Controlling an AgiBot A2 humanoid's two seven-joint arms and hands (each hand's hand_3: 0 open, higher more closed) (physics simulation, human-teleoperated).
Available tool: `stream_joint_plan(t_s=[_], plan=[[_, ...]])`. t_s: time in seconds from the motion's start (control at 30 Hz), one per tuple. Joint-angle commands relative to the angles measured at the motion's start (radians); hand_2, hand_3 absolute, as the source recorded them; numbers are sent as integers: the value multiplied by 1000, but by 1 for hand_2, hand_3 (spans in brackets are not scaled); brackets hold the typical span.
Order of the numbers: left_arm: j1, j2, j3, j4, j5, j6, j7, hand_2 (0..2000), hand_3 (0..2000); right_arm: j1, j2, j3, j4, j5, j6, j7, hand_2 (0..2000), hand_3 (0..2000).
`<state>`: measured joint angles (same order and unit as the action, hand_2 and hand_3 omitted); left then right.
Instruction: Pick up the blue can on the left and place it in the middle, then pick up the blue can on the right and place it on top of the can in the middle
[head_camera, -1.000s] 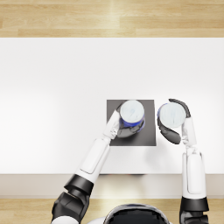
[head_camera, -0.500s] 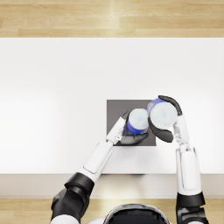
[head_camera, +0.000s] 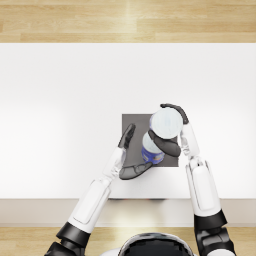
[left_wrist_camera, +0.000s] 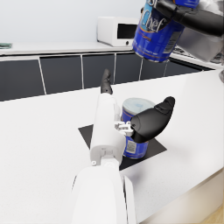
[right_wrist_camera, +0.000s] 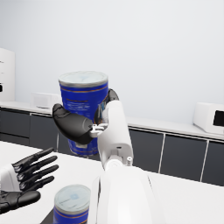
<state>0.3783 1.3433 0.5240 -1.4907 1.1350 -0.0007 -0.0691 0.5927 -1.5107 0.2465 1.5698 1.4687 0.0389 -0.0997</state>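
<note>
White table (head_camera: 60, 100) carries everything; a dark grey mat (head_camera: 132, 122) sits near its front edge, in the middle. On the mat stands the first blue can (head_camera: 151, 149), upright, already placed.

My right hand (head_camera: 170, 131) holds the second blue can (head_camera: 165, 123) in the air above and slightly off to the side of the standing one; in the left wrist view it (left_wrist_camera: 158, 30) hangs well clear of the lower can (left_wrist_camera: 135, 127), a touch tilted. Fingers wrap the side wall around mid-height, thumb (right_wrist_camera: 72, 124) across the label of the lifted can (right_wrist_camera: 84, 111), its lid left free. Grip looks firm.

My left hand (head_camera: 129, 155) is empty, fingers (head_camera: 126, 136) stretched out and apart, thumb (left_wrist_camera: 153, 122) just beside the lower can's wall; I can't tell if it touches.

Handling, my guess: rigid metal tin, smooth glossy label, so slippery under hard pads; a full tin would be fairly heavy, weight unknown here. It won't deform, so squeeze is fine. Side wall at mid-height is the right hold, keeping the base clear for stacking. Rims are narrow, so the top can must come down level and centred or it slides off and may knock the lower one over. Keep the left hand clear of the lid.
</note>
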Motion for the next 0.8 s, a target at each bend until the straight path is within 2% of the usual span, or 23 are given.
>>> stream_joint_plan(t_s=[0.03, 0.1, 0.2, 0.4, 0.8], plan=[[-118, -84, -162, -210, 0, 0, 20, 0, 0, 33, -15, 31, -23, 0, -66, -38, 2000, 1520], [-149, -94, -217, -209, 0, 0, 44, 0, 0, 27, -17, 66, -38, 0, -146, -85, 2000, 1520], [-171, -95, -243, -196, 0, 1, 60, 0, 0, 16, -18, 101, -59, 0, -202, -118, 2000, 1520], [-192, -88, -280, -203, 0, 1, 68, 0, 0, -22, -13, 114, -100, 0, -235, -136, 2000, 1520], [-196, -56, -271, -199, 0, 1, 69, 0, 0, -87, -6, 122, -148, 0, -275, -133, 2000, 1520]])
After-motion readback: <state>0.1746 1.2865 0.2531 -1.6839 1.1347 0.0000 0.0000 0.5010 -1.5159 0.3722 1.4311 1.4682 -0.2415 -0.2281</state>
